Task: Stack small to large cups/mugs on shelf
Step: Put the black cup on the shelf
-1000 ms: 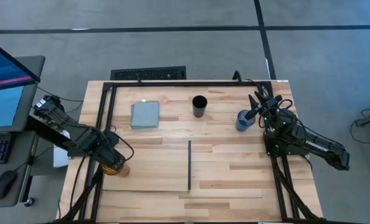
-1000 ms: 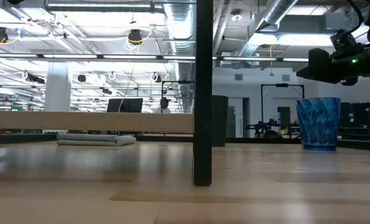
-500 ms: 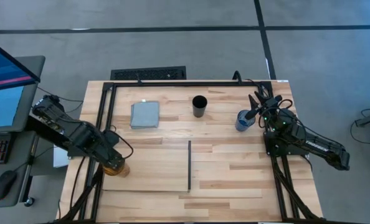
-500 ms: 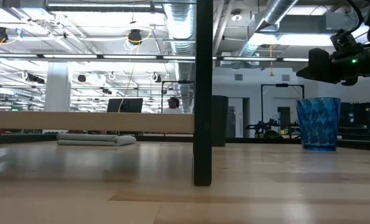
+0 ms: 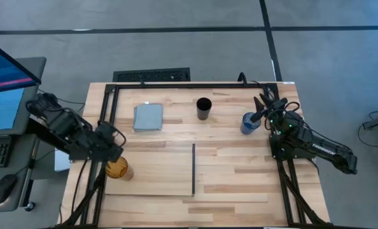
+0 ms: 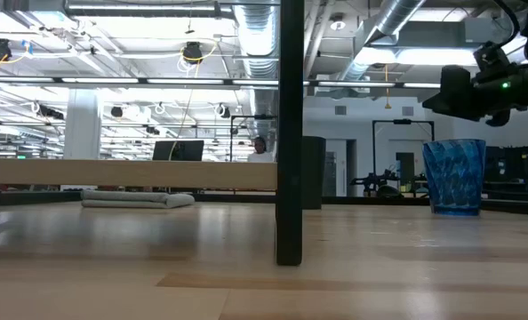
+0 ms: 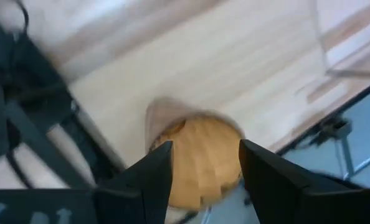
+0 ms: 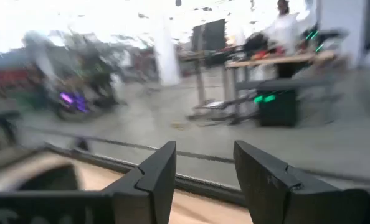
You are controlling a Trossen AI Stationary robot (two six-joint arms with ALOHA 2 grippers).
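The amber-gold cup (image 5: 117,168) stands upright on the left end of the pale shelf board (image 5: 157,172), whose black strip (image 5: 193,168) runs along its right short edge. My left gripper (image 5: 112,149) is open and empty just to the far side of the cup. In the left wrist view the cup (image 7: 200,165) shows blurred between the open fingers (image 7: 203,155). The black cup (image 5: 203,108) stands at the far middle of the table. The blue cup (image 5: 247,123) stands at the far right and also shows in the low view (image 6: 453,176). My right gripper (image 5: 263,109) is open and empty, above and just right of it.
A grey-blue square pad (image 5: 148,117) lies flat at the far left, beyond the board. A black frame (image 5: 106,114) runs along the table's left and far edges. In the low view the board (image 6: 126,173) shows raised on a black upright (image 6: 289,133). A person walks in the room behind.
My left gripper has drawn back from over the amber cup, toward the table's far edge. The cup now stands uncovered on the board's left end, where it was.
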